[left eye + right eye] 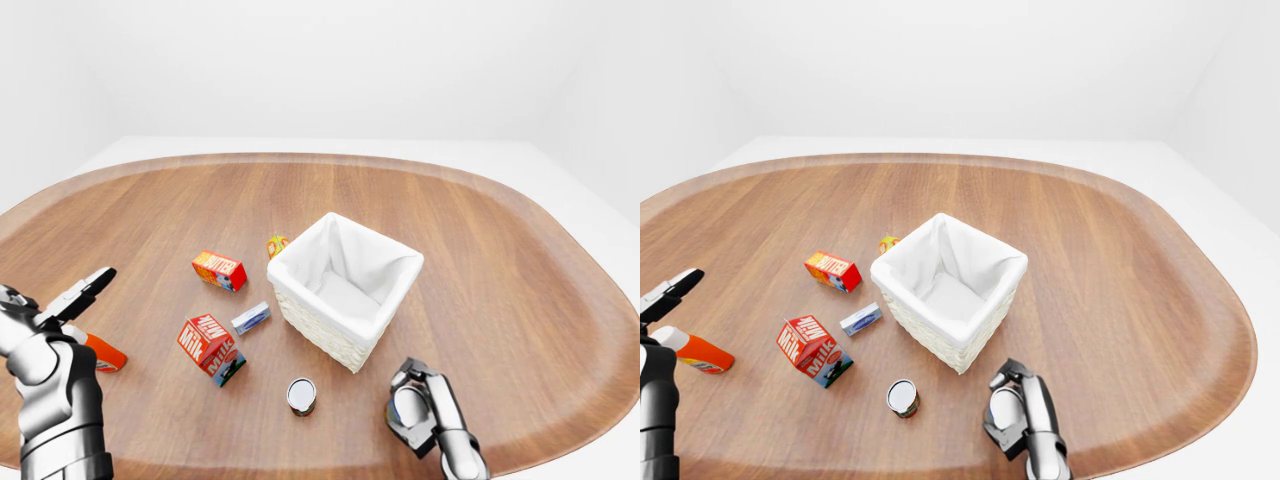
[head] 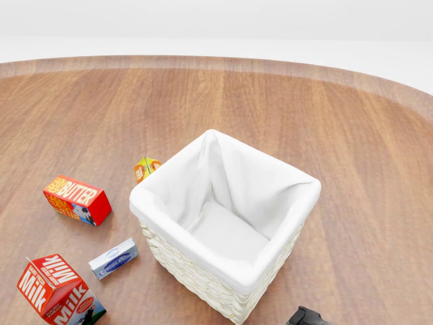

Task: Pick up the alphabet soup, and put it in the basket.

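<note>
Woodgrain everywhere on this one: a big oval wooden table (image 1: 500,260) with a raised rim, smooth and a bit glossy. Near the middle sits the basket (image 1: 346,285), a squarish pale woven wicker thing lined with loose white cloth that folds over the edges, nothing inside it as far as I can see. The alphabet soup (image 1: 301,395) is a short round can lying on the table below and right of the basket in the left-eye view, with the right hand's fingers around it. To the basket's left are a red butter box (image 1: 220,270), a tilted red milk carton (image 1: 210,348), a small flat silvery-blue packet (image 1: 251,318), and a little orange-yellow box (image 1: 277,244) tucked right beside the basket's top-left corner. An orange bottle with a white cap (image 1: 695,350) lies by the left edge. Right hand (image 1: 415,405), grey metal, is down at the can with fingers curled around it. Left hand (image 1: 70,300) is up at the left with its dark fingers straight and close together.
</note>
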Available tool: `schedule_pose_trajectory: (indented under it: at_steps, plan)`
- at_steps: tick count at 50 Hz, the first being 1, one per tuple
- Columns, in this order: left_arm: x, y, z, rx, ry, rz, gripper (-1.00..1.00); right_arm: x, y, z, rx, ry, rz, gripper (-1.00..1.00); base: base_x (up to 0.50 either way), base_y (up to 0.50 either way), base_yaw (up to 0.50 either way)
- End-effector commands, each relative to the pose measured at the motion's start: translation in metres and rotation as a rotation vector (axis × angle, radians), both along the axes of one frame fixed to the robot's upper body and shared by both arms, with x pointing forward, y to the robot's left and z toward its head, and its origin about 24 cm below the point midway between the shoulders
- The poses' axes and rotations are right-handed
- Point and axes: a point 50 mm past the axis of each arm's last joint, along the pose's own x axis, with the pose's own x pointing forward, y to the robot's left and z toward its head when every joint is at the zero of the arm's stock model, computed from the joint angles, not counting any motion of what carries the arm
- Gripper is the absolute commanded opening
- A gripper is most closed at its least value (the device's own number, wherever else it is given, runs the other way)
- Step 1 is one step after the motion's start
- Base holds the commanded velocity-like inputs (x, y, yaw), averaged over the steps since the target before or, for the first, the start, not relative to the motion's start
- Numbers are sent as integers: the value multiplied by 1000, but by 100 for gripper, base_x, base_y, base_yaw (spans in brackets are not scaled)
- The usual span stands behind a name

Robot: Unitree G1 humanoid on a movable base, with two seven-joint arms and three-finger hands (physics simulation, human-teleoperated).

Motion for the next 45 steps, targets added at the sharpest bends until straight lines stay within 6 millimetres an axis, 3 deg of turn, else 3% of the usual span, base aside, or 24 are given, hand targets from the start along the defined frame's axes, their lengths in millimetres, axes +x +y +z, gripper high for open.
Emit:
schedule_pose_trajectory:
  at_steps: [1,10,29,45]
  plan:
    - [1,0,-1,-2,4,-1,100,-1,1,29,91,-112,-4,-100,0,0,0]
    - [-1,-1,2,8,-5,1,100,-4,-3,64,86,-236,15,-100,0,0,0]
    - [4,0,-8,-16,39,-4,100,-3,-4,114,66,-417,61,-100,0,0,0]
    - [2,-1,-2,-1,16,0,100,1,3,161,26,-531,111,-100,0,0,0]
